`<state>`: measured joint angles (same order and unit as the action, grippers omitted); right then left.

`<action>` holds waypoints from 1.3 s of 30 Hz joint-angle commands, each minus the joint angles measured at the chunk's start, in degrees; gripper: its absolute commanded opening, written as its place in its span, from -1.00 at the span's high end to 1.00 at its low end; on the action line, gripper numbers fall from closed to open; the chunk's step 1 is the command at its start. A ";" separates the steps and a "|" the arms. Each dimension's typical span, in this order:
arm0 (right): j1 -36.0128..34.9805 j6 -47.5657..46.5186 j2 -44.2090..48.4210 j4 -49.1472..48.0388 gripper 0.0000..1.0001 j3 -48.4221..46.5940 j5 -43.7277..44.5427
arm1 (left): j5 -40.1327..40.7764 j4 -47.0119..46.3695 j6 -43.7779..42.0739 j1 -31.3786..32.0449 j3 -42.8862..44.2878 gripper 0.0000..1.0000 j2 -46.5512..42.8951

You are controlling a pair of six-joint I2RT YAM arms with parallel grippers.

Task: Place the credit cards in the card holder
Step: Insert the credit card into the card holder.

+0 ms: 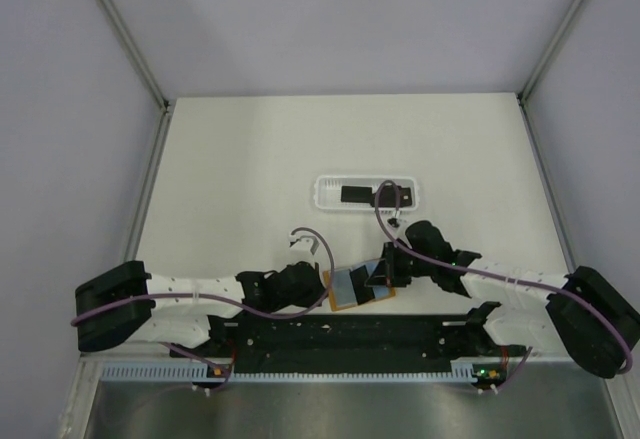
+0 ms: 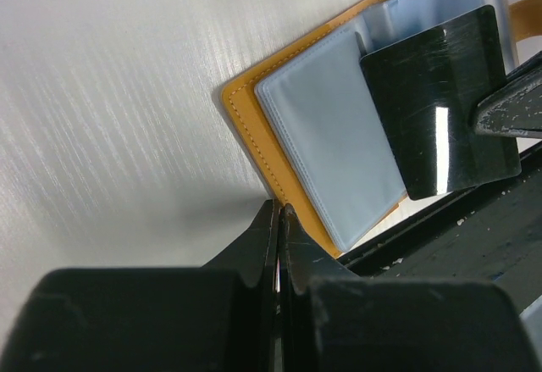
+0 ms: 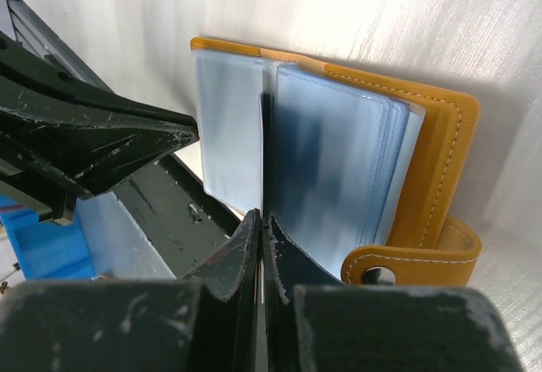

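Observation:
The orange-tan card holder (image 1: 349,288) lies open on the table between my two grippers, its pale blue-grey sleeves up. My right gripper (image 1: 384,275) is shut on a black credit card (image 2: 440,101) and holds it over the holder's right half. In the right wrist view (image 3: 262,217) the card (image 3: 263,152) shows edge-on, standing at the fold between the sleeves of the holder (image 3: 440,160). My left gripper (image 2: 279,209) is shut, its tips touching the holder's left edge (image 2: 254,126). Two more dark cards (image 1: 354,194) lie in the white tray.
A long white slotted tray (image 1: 322,195) stands behind the holder at mid-table. A black bar (image 1: 340,339) runs along the near edge between the arm bases. White walls and metal posts enclose the table.

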<state>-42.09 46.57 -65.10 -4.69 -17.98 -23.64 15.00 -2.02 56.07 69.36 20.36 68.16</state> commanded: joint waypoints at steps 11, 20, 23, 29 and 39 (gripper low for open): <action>2.88 0.02 2.35 -1.99 1.00 0.49 0.70 | 0.11 0.35 0.35 0.16 -0.50 1.00 0.31; 3.06 0.02 -0.81 -4.80 1.00 1.28 -0.88 | 0.20 0.79 0.26 0.16 0.12 1.00 0.39; 3.06 0.45 -1.61 -6.38 1.00 1.72 -1.67 | 0.20 0.79 0.26 0.16 0.21 1.00 0.57; 3.06 0.98 -3.36 -9.72 1.00 2.07 -3.25 | 0.11 0.88 0.18 0.16 0.47 1.00 0.83; 3.06 1.60 -5.30 -12.62 1.00 2.51 -4.40 | 0.20 0.88 0.26 0.16 0.29 1.00 1.01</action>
<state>-39.46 47.79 -69.04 -13.19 -16.10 -26.89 15.00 -1.98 56.07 69.36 20.36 68.16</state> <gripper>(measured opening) 0.006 0.012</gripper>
